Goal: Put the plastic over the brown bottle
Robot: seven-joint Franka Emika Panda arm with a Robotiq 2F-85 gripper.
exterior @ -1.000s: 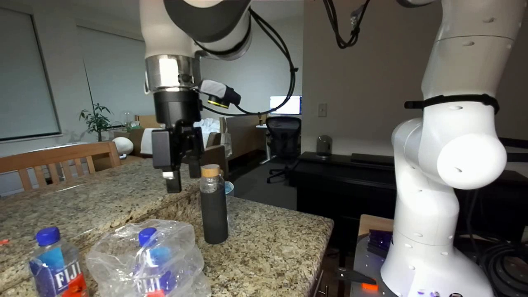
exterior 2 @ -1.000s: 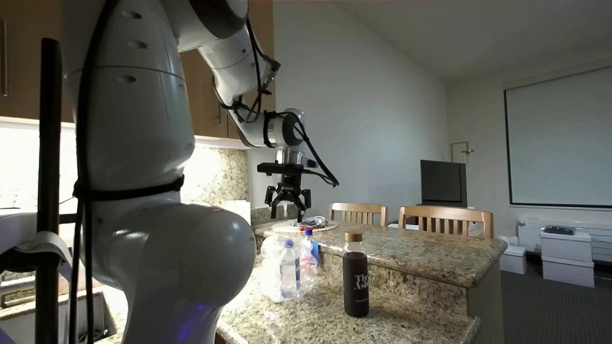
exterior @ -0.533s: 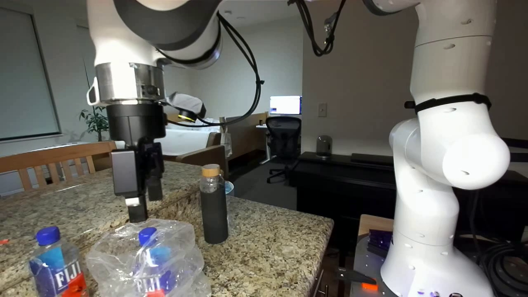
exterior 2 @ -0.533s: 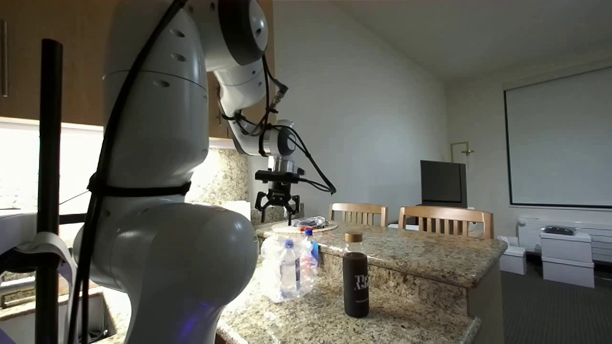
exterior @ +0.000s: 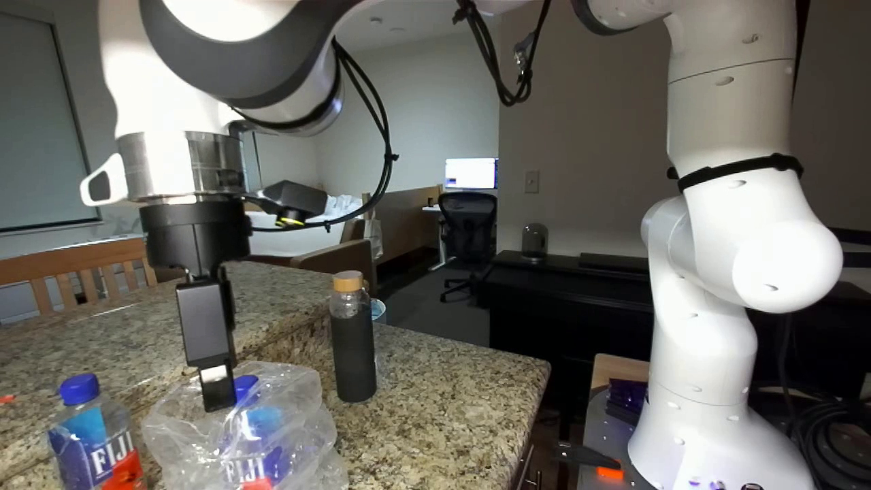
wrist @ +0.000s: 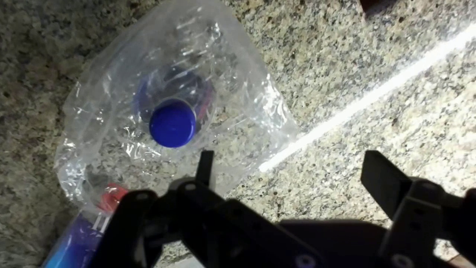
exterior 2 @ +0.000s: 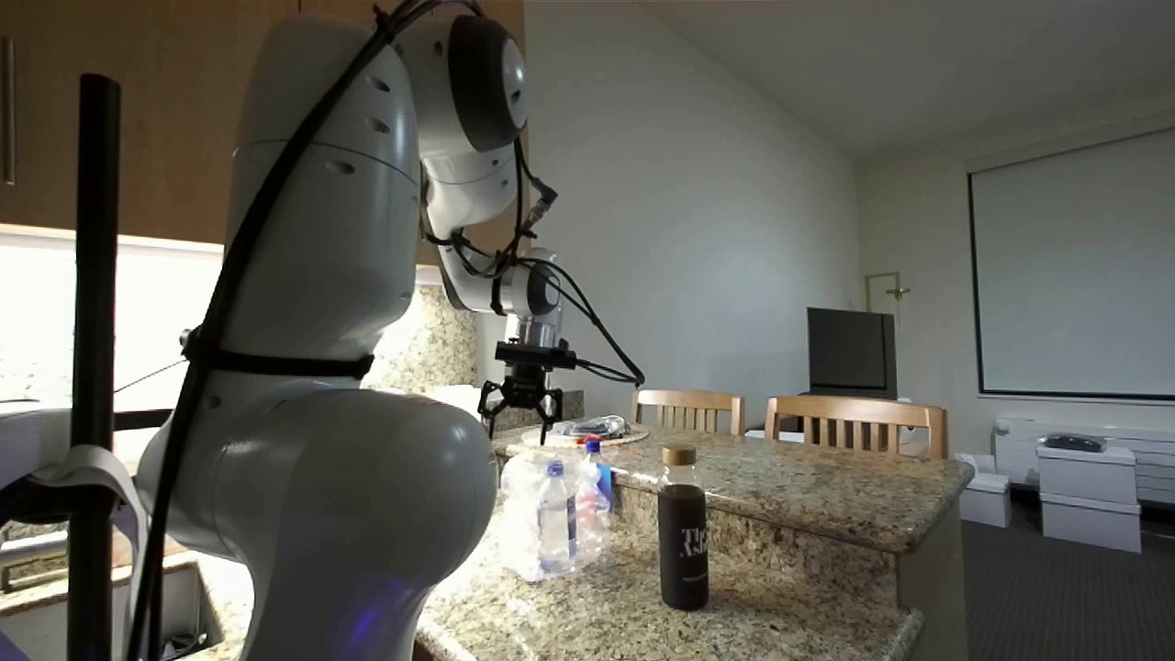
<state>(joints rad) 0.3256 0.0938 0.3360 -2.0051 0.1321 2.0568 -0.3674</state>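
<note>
Plastic bag (exterior: 306,422), clear & crinkled, stands round a water btl (exterior 2: 557,519) on the bench (exterior: 449,408), w/ a 2nd water btl (exterior: 95,442) just beside. The brown btl (exterior 2: 683,551) is nr but apart from it, upright, cork-like top (exterior: 348,281) bare, so covering isn't done. Pincer (wrist: 289,162) is above the bag, fingers (wrist: 205,167) well spread, nothing betw. them that I can see; in wrist view one lies over the film's edge, the other over bare bench. Can't tell if either tip touches film.

Handling (my read): v. light, limp, prob. slippery; will crumple under a push rather than resist, & may tear or stretch if yanked. Best hold: top edge, a doubled fold if poss., clear of the blue cap (wrist: 173,123) so the btl under it doesn't get pinched too. Then straight up, slow, b/c film could snag the cap & tip that btl. Bag looks wider than the brown btl, so fit shd be OK if the mouth can be kept open; main risk = it collapses en route. Which end is open, can't tell.
</note>
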